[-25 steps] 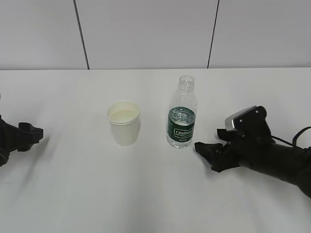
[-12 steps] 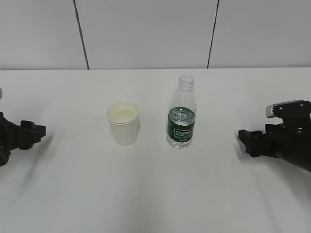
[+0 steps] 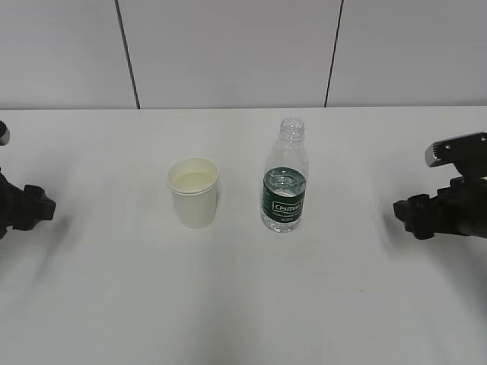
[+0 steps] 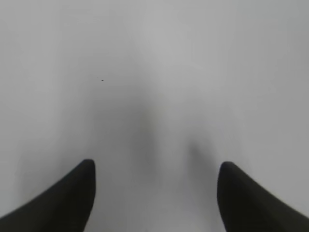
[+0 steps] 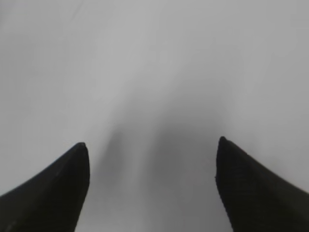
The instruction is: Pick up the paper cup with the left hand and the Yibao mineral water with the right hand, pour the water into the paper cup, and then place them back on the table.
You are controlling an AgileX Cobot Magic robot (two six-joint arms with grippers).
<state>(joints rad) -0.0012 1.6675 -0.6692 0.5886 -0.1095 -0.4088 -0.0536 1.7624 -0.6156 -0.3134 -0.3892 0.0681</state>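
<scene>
While both arms sit at opposite worktop [image 3: 114, 304] edges, fingers parted and empty, the cream-white tapered paper cup [image 3: 193, 192] and clear green-labelled plastic water bottle [image 3: 285, 177] stand upright mid-worktop, near each other, seemingly within reach of left hand [image 3: 34, 207] and right hand [image 3: 415, 217].

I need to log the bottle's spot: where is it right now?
In the exterior view the bottle stands upright on the table, just right of centre, beside the cup on its left, apart from it.
</scene>
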